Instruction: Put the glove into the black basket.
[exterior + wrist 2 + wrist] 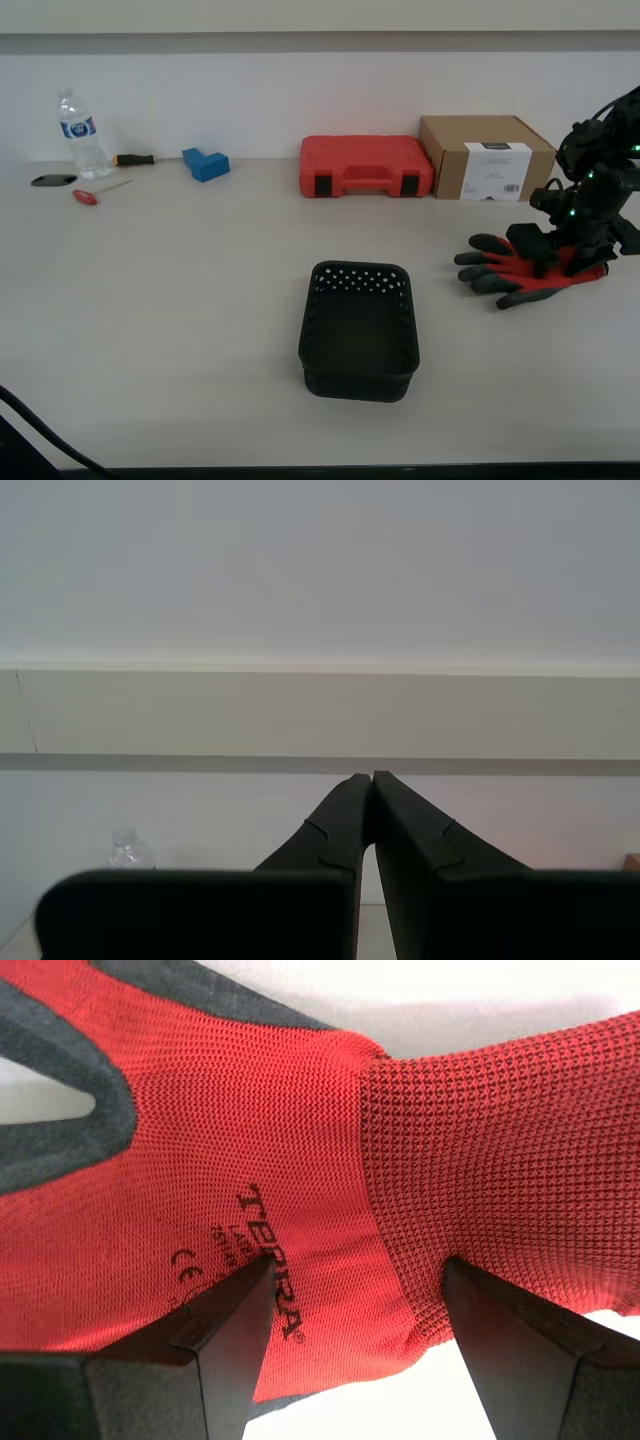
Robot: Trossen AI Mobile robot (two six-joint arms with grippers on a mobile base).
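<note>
The red knit glove [525, 270] with dark coated fingers lies flat on the table at the exterior view's right, fingers pointing toward the black basket [358, 382]. The basket stands empty near the table's middle front. My first gripper [560, 262] is down on the glove; in the first wrist view the gripper [357, 1265] is open, its jaws straddling the glove [250, 1140] near the cuff with the tips touching the fabric. My second gripper [372, 777] is shut and empty, pointing at the wall; I cannot see it in the exterior view.
Along the back wall stand a red tool case [366, 166], a cardboard box [487, 157], a blue block [205, 163], a water bottle [80, 135] and two screwdrivers [133, 159] [95, 193]. Bare tabletop lies between the glove and the basket.
</note>
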